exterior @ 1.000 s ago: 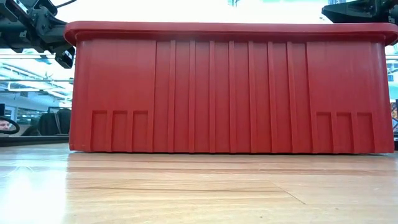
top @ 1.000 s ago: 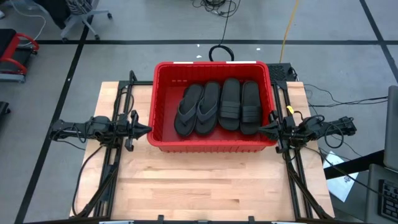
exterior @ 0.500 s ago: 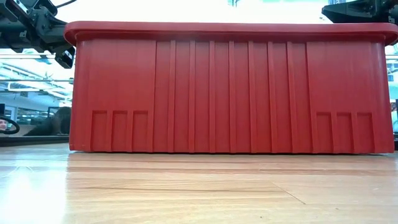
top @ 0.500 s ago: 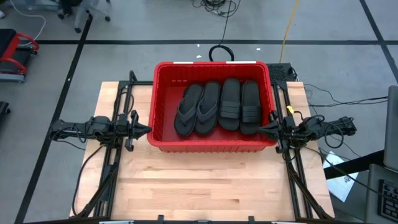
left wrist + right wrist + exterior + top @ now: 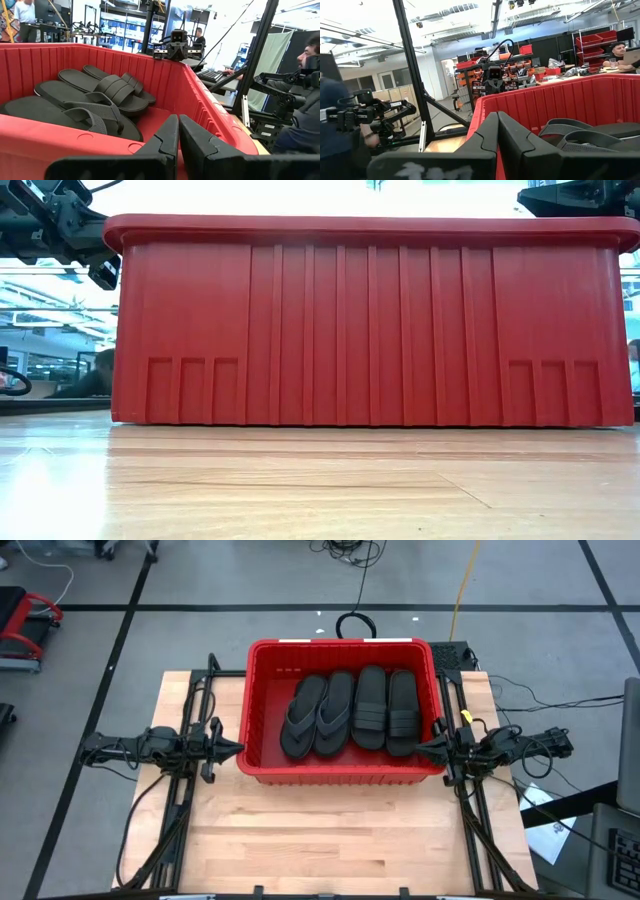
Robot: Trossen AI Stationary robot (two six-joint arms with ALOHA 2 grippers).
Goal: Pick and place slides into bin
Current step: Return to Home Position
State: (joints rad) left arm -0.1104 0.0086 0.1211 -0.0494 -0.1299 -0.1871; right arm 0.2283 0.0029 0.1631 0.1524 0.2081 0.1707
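A large red rectangular plastic bin [image 5: 340, 776] was set on the far half of the light wooden counter [image 5: 330, 840], midway between its left and right edges, with its front wall filling the low view [image 5: 370, 320].

Four black foam slides were laid side by side inside it, toes toward the counter's near edge. Two dark thong-strapped slides [image 5: 303, 718] [image 5: 335, 712] were placed on the left, the leftmost slightly angled. Two ribbed band-strapped slides [image 5: 370, 707] [image 5: 403, 712] were placed on the right. Each was seen touching its neighbour.

A white strip [image 5: 300, 641] was seen on the bin's far rim. Whatever it bore was too small to be read, and no brand could be made out on the slides.

The left jaws were held closed and empty just outside the bin's left wall, near the counter's left edge. The right jaws were likewise pressed together, gripping nothing, just inside the right wall. Both were pointed inward at the bin, level with its rim.
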